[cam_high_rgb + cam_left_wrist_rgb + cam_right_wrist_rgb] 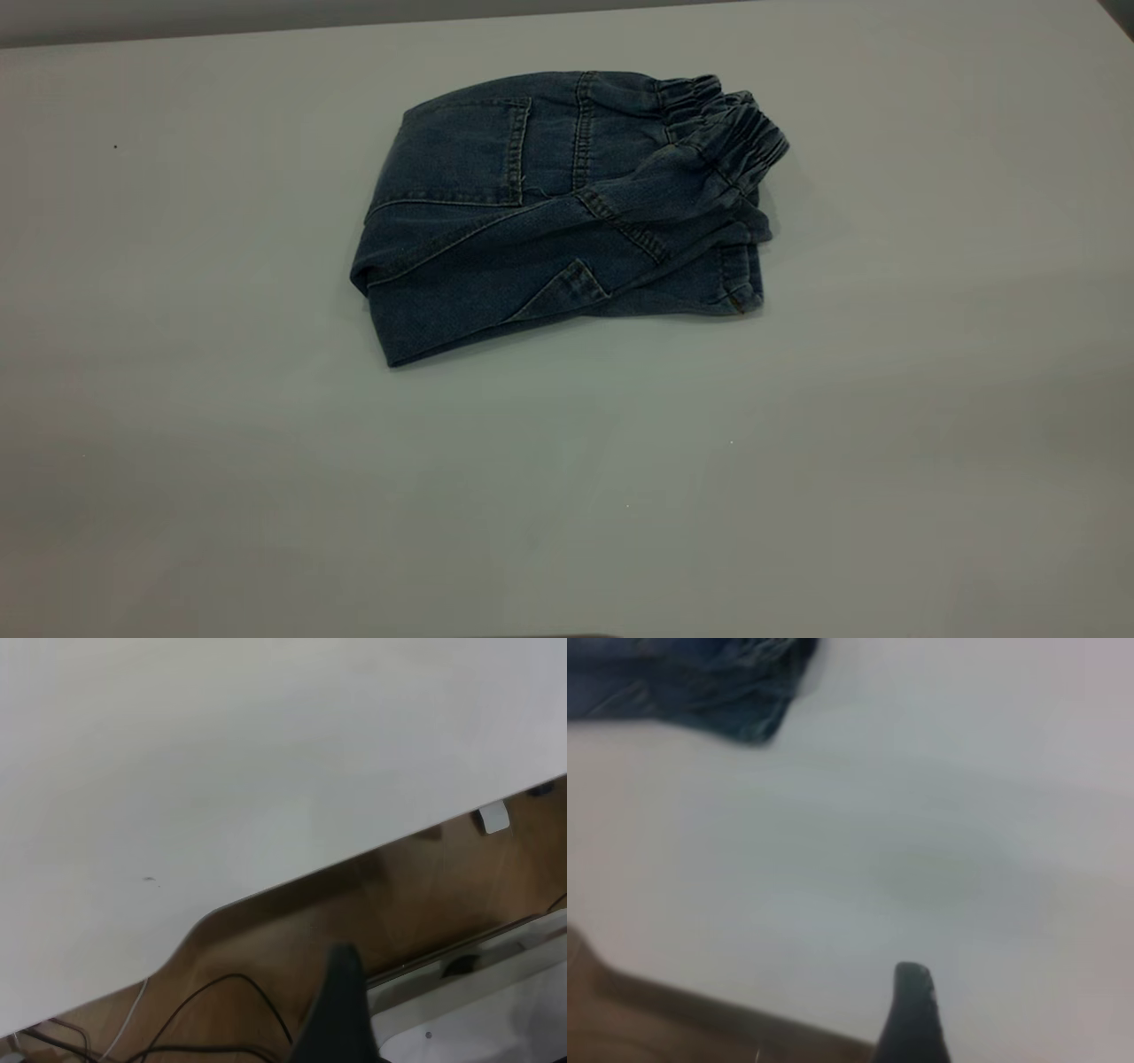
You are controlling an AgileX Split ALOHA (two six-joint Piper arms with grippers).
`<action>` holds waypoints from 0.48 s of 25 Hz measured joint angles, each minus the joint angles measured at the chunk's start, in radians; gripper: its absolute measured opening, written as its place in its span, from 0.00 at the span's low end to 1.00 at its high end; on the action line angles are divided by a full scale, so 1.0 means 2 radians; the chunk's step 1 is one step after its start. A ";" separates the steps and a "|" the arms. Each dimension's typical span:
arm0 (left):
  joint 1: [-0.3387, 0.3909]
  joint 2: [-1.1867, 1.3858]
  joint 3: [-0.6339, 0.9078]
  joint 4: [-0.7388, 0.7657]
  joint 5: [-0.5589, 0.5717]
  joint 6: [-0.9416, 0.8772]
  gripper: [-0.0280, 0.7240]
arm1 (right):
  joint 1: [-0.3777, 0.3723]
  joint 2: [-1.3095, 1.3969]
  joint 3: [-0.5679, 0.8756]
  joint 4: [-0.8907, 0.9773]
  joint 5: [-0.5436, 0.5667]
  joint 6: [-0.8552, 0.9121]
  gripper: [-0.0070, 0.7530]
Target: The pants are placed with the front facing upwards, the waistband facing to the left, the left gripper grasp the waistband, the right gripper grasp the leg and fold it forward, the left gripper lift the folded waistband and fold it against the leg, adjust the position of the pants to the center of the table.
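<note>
The pants (549,213) lie folded in a compact blue denim bundle on the table (266,496), a little behind its middle. A back pocket faces up and the gathered waistband (731,124) lies at the bundle's far right. Neither gripper shows in the exterior view. In the right wrist view, a corner of the pants (700,682) lies well away from my right gripper (992,992). Only one dark finger (912,1010) of it shows, with nothing against it. My left gripper (439,992) hangs off the table's edge, one finger (341,1001) visible, holding nothing.
The left wrist view shows bare tabletop (221,753), then its edge (292,890). Below it are a wooden floor (416,895) with black cables (221,992) and a white base (478,1010). Wide bare table surrounds the pants on all sides.
</note>
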 joint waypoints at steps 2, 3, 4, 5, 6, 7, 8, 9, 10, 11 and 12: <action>0.000 0.000 0.000 0.000 0.000 0.000 0.81 | 0.000 0.000 0.000 0.017 -0.004 -0.023 0.66; 0.000 0.000 0.000 0.000 0.000 0.000 0.81 | 0.000 0.000 0.000 0.021 -0.005 -0.030 0.66; 0.000 0.000 0.000 0.000 0.000 0.000 0.81 | 0.000 0.000 0.000 0.023 -0.005 -0.035 0.66; 0.000 0.000 0.000 0.000 0.000 0.000 0.81 | 0.000 0.000 0.000 0.024 -0.006 -0.038 0.66; 0.000 0.000 0.000 0.000 0.000 0.000 0.81 | 0.000 0.000 0.000 0.024 -0.006 -0.039 0.66; 0.000 0.000 0.000 0.000 0.000 0.000 0.81 | 0.000 0.000 0.000 0.025 -0.007 -0.039 0.66; 0.000 0.000 0.000 0.000 0.000 0.000 0.81 | 0.000 0.000 0.000 0.025 -0.007 -0.040 0.66; 0.000 0.000 0.000 0.000 0.000 0.000 0.81 | 0.000 0.000 0.000 0.025 -0.007 -0.040 0.66; 0.000 0.000 0.000 0.000 0.000 0.000 0.81 | 0.000 0.000 0.000 0.025 -0.007 -0.040 0.66; 0.000 0.000 0.000 0.000 0.000 0.000 0.81 | 0.000 0.000 0.000 0.025 -0.007 -0.040 0.66; 0.000 0.000 0.000 0.000 0.000 0.000 0.81 | 0.000 0.000 0.000 0.025 -0.008 -0.040 0.66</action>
